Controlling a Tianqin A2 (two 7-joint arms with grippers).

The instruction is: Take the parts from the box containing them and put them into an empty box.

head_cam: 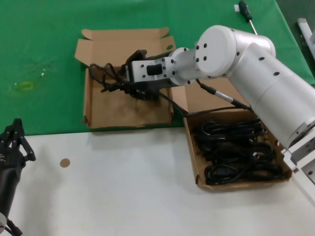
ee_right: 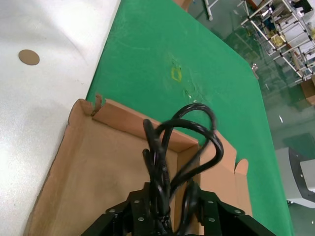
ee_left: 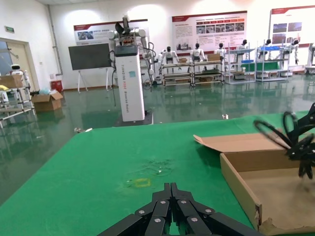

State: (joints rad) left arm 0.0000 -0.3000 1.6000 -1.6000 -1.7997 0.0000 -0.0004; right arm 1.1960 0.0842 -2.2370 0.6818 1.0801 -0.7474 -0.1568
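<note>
i'm pinching a light, floppy cable bundle (head_cam: 106, 77) mid-coil with my right gripper (head_cam: 129, 84) over the empty box (head_cam: 101, 110), loops dangling, so gripping the bunched middle is feeling safest.

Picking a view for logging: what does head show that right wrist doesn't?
Head only: the full box with its remaining cables, the screwdriver at the far edge of the green mat, the idle left hand at the near left over the white table, and the right arm reaching across.
Right wrist only: the shelving and floor beyond the table, and the cable's loops seen close.
Both: the right hand shut on a cable bundle above the empty box, plus the brown disc on the white table.
</note>
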